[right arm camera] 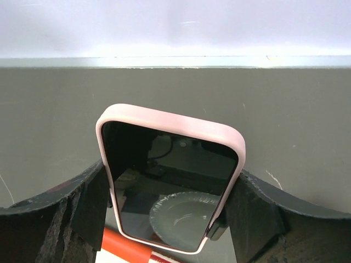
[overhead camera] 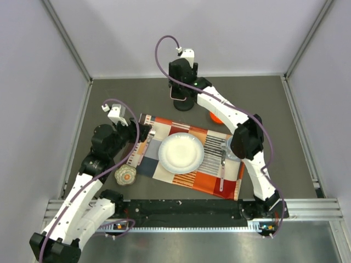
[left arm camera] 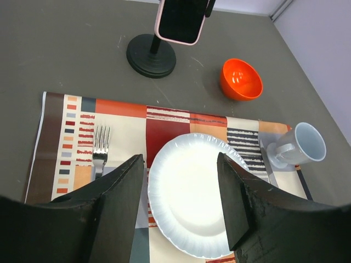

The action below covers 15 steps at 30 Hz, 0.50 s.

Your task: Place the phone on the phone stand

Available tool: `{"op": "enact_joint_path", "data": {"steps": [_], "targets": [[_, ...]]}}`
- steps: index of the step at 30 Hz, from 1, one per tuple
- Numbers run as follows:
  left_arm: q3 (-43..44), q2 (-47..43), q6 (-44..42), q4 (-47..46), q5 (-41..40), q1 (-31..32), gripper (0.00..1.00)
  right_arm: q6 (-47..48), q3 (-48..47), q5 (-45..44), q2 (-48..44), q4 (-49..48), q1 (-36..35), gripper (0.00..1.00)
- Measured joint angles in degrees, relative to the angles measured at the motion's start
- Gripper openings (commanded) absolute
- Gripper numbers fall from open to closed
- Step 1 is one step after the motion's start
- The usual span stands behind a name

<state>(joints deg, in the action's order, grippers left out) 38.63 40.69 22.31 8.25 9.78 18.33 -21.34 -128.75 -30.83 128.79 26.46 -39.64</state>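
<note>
The phone (right arm camera: 170,181), black screen in a pale pink case, is held upright between my right gripper's fingers (right arm camera: 88,205), which press on its two long edges. In the left wrist view the phone (left arm camera: 181,22) sits at the top of the black phone stand (left arm camera: 151,55), above its round disc base. A small dark holder part shows at the phone's lower right edge; whether it bears the phone cannot be told. From above, my right gripper (overhead camera: 181,90) is over the stand (overhead camera: 184,104) at the table's back. My left gripper (left arm camera: 181,197) is open and empty, above the placemat's left end.
A striped placemat (left arm camera: 164,123) carries a white plate (left arm camera: 203,192), a fork (left arm camera: 100,145) and a pale mug (left arm camera: 299,145). An orange-red bowl (left arm camera: 240,79) stands right of the stand. A small round patterned object (overhead camera: 125,175) lies left of the placemat.
</note>
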Motion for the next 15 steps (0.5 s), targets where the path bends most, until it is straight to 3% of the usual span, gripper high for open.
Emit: {"op": "enact_joint_path", "data": {"steps": [3,15], "targets": [[0.0,-0.1,-0.1,0.0,-0.1,0.0,0.61,3.3,1.1,1.7,0.0,-2.6,0.4,0.01],[0.0,-0.1,-0.5,0.1,-0.2,0.0,0.61,11.2,3.3,8.9,0.0,-8.2,3.9,0.00]]}}
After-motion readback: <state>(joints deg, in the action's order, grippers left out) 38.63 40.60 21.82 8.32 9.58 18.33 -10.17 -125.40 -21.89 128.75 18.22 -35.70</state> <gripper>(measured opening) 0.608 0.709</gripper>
